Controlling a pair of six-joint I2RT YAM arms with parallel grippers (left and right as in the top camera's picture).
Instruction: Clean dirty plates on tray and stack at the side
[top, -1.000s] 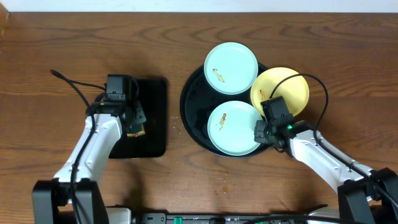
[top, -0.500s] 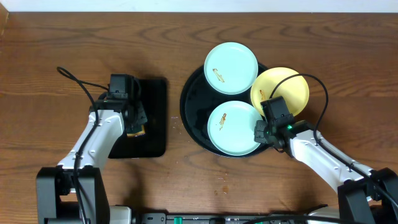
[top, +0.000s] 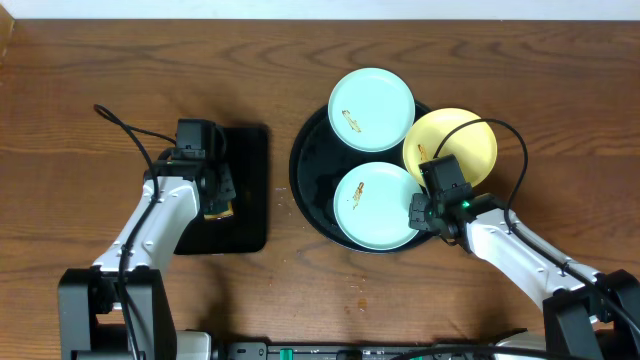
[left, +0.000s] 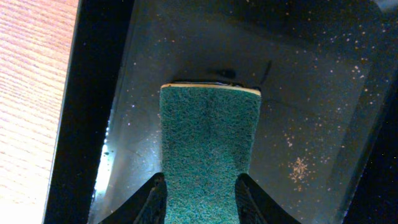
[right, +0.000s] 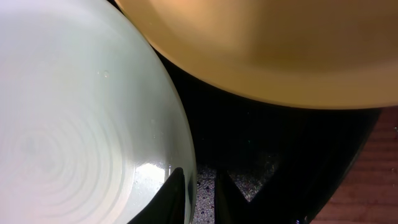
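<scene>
Plates, three of them, sit on the round black tray at the right of the wood-grain tabletop. We see the farther aqua plate at the tray's back edge, the nearer aqua plate at its front, and the yellow plate on the right, its outer edge reaching past the tray's rim. Each aqua plate carries a small brown-orange smear.

We find the right gripper at the nearer aqua plate's right edge. Its wrist view shows the gripper narrowed onto that plate's rim, one finger over the pale surface and one outside it, with the yellow plate just beyond.

Well apart to the left lies the rectangular black tray. Over it the left gripper is partly closed, and in its wrist view both fingers press the sides of a green scouring sponge resting on the speckled tray floor.
</scene>
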